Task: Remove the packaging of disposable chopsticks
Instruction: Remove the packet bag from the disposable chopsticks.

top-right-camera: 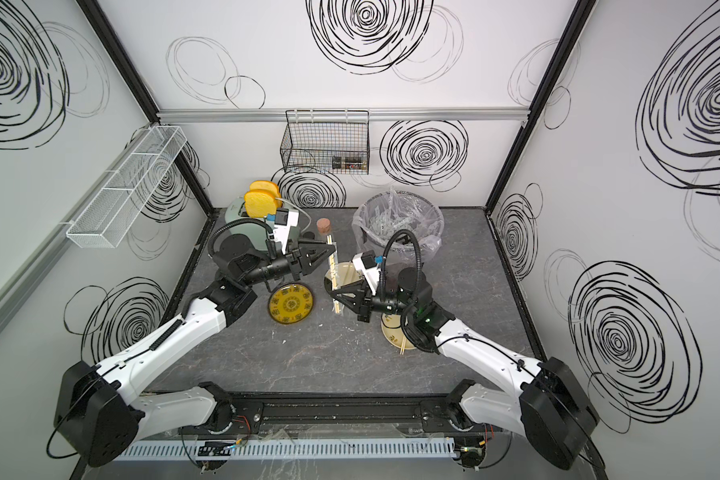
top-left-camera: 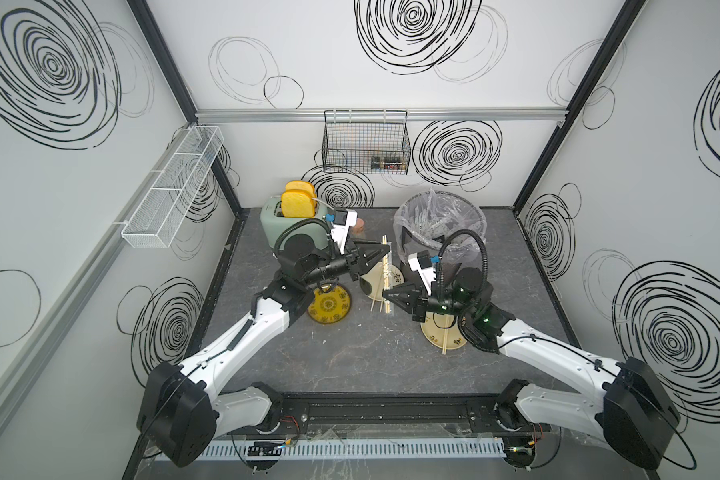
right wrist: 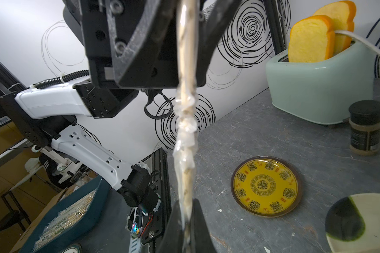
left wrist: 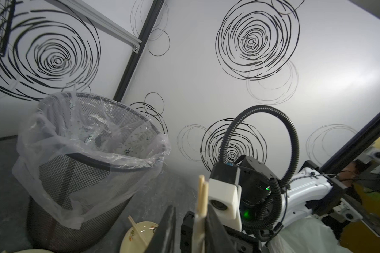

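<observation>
1. Where both top views are consulted, the left gripper [top-left-camera: 387,249] and the right gripper [top-left-camera: 385,294] are seen tip towards tip over the middle of the table [top-left-camera: 350,365], somewhat nearer its back edge. The chopstick pair [top-left-camera: 386,272] is spanned between them, raised above a cream dish [top-left-camera: 395,276]. A lined bin [top-left-camera: 406,237] is placed by the back edge.
2. As rendered by the left wrist view, the pale wooden tips of the pair [left wrist: 203,197] are shown rising between the left gripper's fingers [left wrist: 169,230], which are set narrowly about it; whether it is actually pinched cannot be told.
3. As rendered by the right wrist view, the right gripper's jaws are shown closed tight on the near end of the sleeve [right wrist: 185,135], with the sticks inside it. The clear film is bunched into wrinkles at mid-length, and the pair is carried on into the left gripper.
</observation>
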